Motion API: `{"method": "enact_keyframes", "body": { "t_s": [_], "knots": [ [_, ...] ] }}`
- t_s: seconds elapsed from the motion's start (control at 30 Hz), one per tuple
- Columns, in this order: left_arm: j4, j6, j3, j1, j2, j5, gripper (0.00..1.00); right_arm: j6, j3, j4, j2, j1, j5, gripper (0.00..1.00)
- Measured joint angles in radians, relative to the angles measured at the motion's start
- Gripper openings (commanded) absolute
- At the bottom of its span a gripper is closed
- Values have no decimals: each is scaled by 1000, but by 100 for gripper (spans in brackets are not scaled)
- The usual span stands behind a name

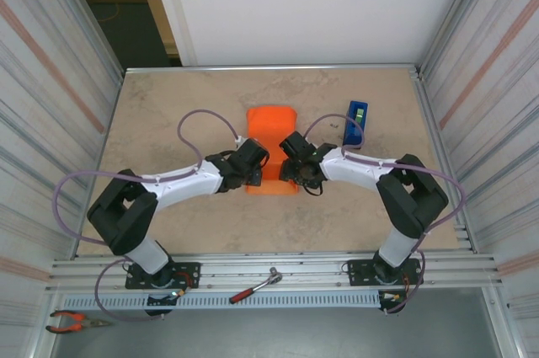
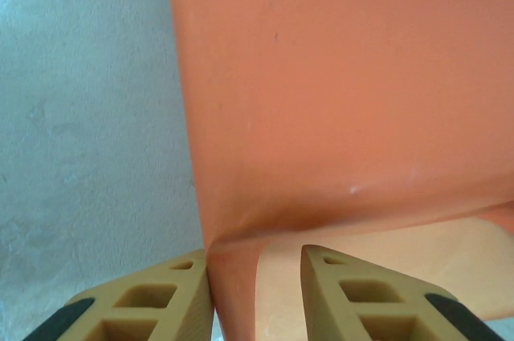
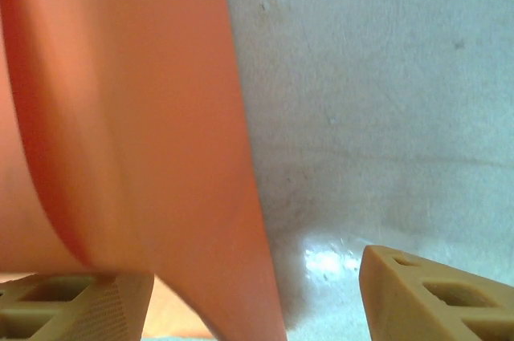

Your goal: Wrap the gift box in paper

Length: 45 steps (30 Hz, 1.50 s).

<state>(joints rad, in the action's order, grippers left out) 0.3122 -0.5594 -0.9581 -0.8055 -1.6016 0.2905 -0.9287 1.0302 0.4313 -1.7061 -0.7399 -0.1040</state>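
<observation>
Closest in, on the left wrist camera, the left claw [image 2: 255,254] has its two tan fingers parted. The left edge of the paper [image 2: 337,100] rises between them, close against the left-hand finger, with a plain gap to the other, so the claw looks released rather than pinching. From above, the orange paper lies folded into a hump in the middle of the table [image 1: 168,105], its long axis running away from the arm bases. The gift box is most likely under that hump, though the paper covers whatever is there. The left claw sits at the paper's left edge, toward the near end. Across the paper at about the same level, the right claw [image 3: 255,265] stands at the right edge with its fingers wider apart. The paper's edge comes down between its fingers and bare table lies between that edge and the right finger, so it too is released. Each arm is about equally near the paper, one per long side, so the coming move probably turns on folding inward across the short width. A blue tape holder [image 1: 356,122] stands to the right of the paper, beyond the right claw.
</observation>
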Motion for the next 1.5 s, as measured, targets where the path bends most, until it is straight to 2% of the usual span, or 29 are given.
{"method": "enact_keyframes", "body": {
  "t_s": [0.2,0.33,0.5,0.77,1.03,1.17,1.23,1.3,1.33,1.47,1.5],
  "knots": [
    [2,20,-33,2,-53,3,29,10,23,0,-45,10,0,61],
    [2,30,-33,2,-79,11,21,20,23,1,-50,16,-1,58],
    [2,40,-33,1,-92,18,21,23,23,2,-50,28,0,54],
    [3,41,-38,0,-132,34,25,24,23,-1,-50,28,1,47],
    [3,40,-38,-7,-139,46,13,25,18,-9,-50,28,4,36],
    [1,40,-37,-14,-139,49,9,24,8,-14,-50,28,5,37],
    [-2,39,-37,-19,-138,51,5,25,5,-16,-50,27,5,30],
    [-3,39,-37,-22,-138,51,2,30,2,-18,-50,26,6,6],
    [-2,39,-37,-24,-139,51,0,26,1,-20,-50,24,8,0],
    [-3,39,-35,-30,-138,52,1,23,0,-23,-50,19,7,0],
    [-3,38,-35,-31,-138,52,5,23,0,-23,-50,18,7,0]
  ]
}}
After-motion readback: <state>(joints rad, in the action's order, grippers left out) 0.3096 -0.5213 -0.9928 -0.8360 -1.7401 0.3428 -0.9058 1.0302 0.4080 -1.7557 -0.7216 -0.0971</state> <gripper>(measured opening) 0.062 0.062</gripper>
